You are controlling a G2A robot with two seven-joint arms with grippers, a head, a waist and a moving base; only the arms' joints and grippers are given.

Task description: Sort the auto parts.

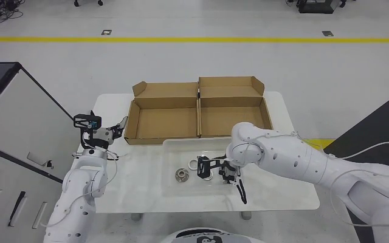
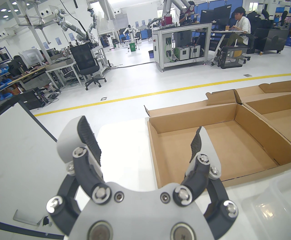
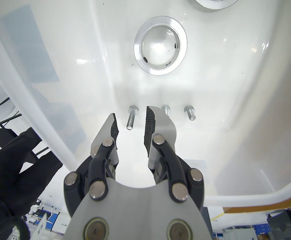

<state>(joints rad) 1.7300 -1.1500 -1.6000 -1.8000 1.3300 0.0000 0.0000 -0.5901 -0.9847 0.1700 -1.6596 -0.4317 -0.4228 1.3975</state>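
My right gripper hangs open inside the clear plastic tray, its fingers on either side of a long silver bolt, with a gap on each side. Two shorter bolts lie beside it, one partly behind a finger. A wide silver ring lies farther in, and the edge of another metal part shows beyond it. From above, the right gripper sits beside a flanged metal part in the tray. My left gripper is open and empty, held above the table's left side near the left cardboard box.
Two open cardboard boxes stand side by side at the back of the white table. A grey panel stands off the table's left side.
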